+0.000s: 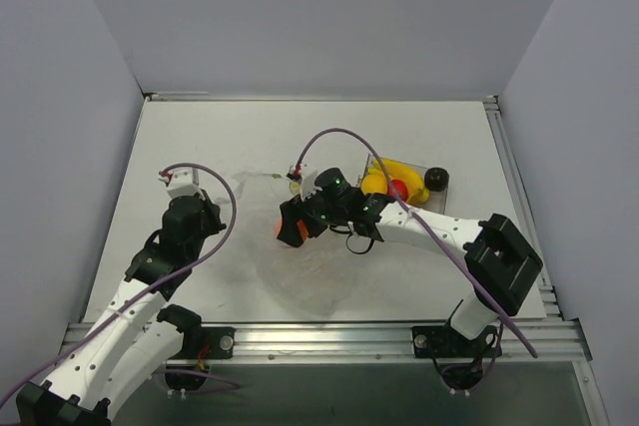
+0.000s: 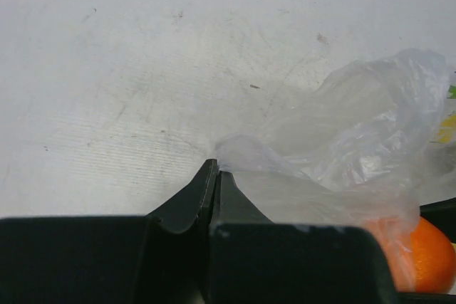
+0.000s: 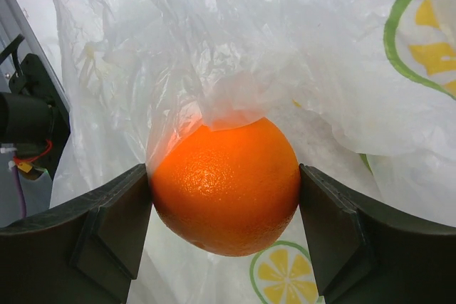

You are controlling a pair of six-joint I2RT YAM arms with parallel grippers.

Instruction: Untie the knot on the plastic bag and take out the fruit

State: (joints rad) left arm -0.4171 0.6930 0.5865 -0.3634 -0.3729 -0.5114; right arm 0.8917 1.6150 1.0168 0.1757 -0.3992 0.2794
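The plastic bag (image 3: 235, 40) is thin whitish film with green-yellow lemon prints; in the top view it lies as a faint sheet (image 1: 305, 271) at mid-table. My right gripper (image 3: 224, 179) is shut on the orange ball (image 3: 224, 186), with bag film draped over the ball's top; both also show in the top view, the gripper (image 1: 293, 225) and the ball (image 1: 283, 232). My left gripper (image 2: 216, 166) is shut on a bunched edge of the bag (image 2: 342, 140), well above the table; the orange ball (image 2: 429, 253) shows at its right. The knot is not visible.
A yellow banana (image 1: 401, 171), a red piece (image 1: 399, 189), a yellow-orange ball (image 1: 374, 184) and a dark ball (image 1: 436, 179) lie together at the back right. The left arm (image 1: 185, 221) sits left of the bag. Grey walls enclose the table.
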